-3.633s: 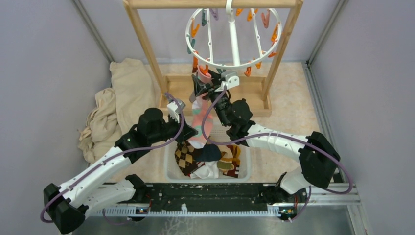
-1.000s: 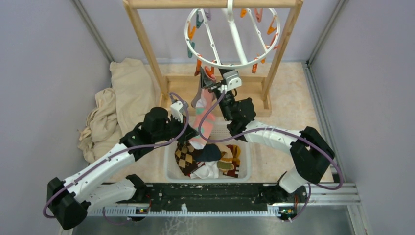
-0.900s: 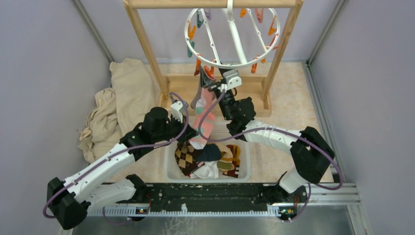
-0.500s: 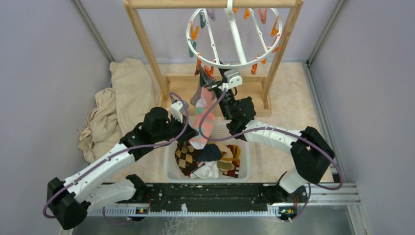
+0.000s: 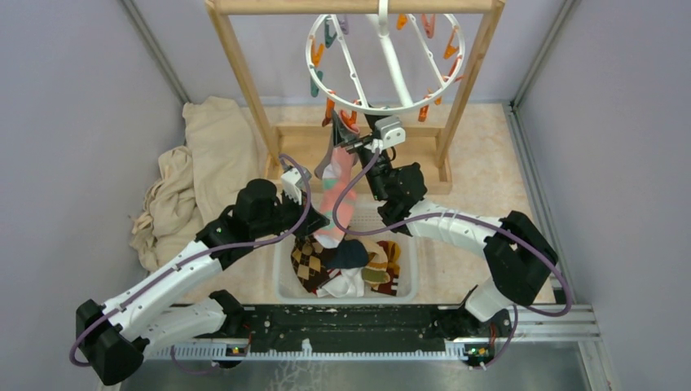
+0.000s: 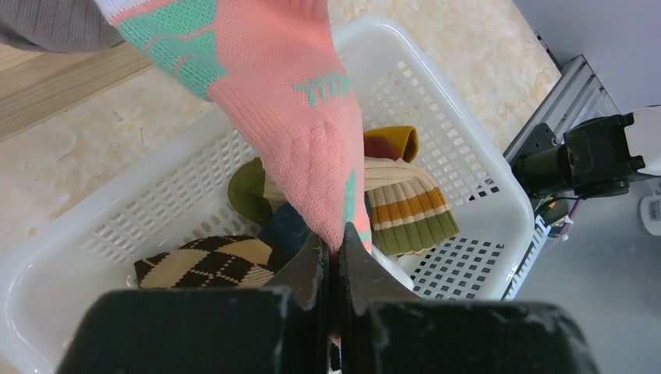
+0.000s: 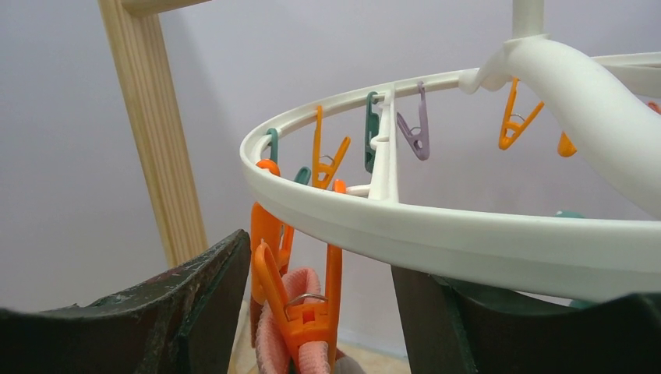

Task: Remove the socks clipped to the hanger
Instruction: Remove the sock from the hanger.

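Note:
The white ring hanger (image 5: 312, 49) hangs from the wooden frame with orange and teal clips. A pink sock (image 5: 336, 195) with teal marks hangs from an orange clip (image 7: 300, 312) at the ring's near edge, and a grey sock (image 5: 327, 160) hangs beside it. My left gripper (image 5: 320, 221) is shut on the pink sock's toe (image 6: 312, 156), just above the basket. My right gripper (image 5: 352, 140) is open, and its jaws stand either side of the orange clip holding the pink cuff, under the ring (image 7: 436, 226).
A white perforated basket (image 5: 281, 281) below holds several socks, among them brown argyle (image 6: 203, 261) and mustard-green striped (image 6: 409, 210). The wooden frame (image 5: 244, 77) stands behind it. A beige cloth (image 5: 195, 171) lies at the left. Grey walls enclose the space.
My right gripper has risen to the clip under the ring. The ring has swung slightly. My left gripper keeps its hold on the pink sock and has stayed in place.

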`<state>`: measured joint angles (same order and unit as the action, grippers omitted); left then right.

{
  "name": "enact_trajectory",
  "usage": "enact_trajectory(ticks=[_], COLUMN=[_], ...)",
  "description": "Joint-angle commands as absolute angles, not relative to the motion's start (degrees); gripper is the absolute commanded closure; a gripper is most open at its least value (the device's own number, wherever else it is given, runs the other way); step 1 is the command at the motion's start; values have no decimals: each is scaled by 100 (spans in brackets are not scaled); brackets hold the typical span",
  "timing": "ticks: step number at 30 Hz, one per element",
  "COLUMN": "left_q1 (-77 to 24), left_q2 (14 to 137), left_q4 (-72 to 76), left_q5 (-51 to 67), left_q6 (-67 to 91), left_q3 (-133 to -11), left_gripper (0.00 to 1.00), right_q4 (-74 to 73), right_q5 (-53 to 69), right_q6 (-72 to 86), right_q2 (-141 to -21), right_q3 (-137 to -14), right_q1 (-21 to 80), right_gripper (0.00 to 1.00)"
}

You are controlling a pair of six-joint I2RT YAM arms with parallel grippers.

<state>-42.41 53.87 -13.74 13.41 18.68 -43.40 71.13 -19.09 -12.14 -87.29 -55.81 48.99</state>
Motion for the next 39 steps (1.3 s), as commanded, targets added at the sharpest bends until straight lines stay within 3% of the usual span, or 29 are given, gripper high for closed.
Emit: enact_trajectory(ticks=[1,14,39], left_q1=[-4289,-4289,-4293], left_q2=[5329,5296,5411], left_q4=[-1311,-1316,-1376], left_q5=[1324,1326,1353], left_q6=[1907,1907,1912], left_q3=[-4342,-4324,-4447], left_gripper=[100,100,100], right_q4=[7438,7532,7283], right_q5=[-1885,-2040,-1942], right_q6=[-1153,-1077,-1195], right_q2=[-8480,-8054,-8140], right_q3=[-5661,-5177,-5434], right_q1=[4896,4913,4912], right_gripper=[34,25,29])
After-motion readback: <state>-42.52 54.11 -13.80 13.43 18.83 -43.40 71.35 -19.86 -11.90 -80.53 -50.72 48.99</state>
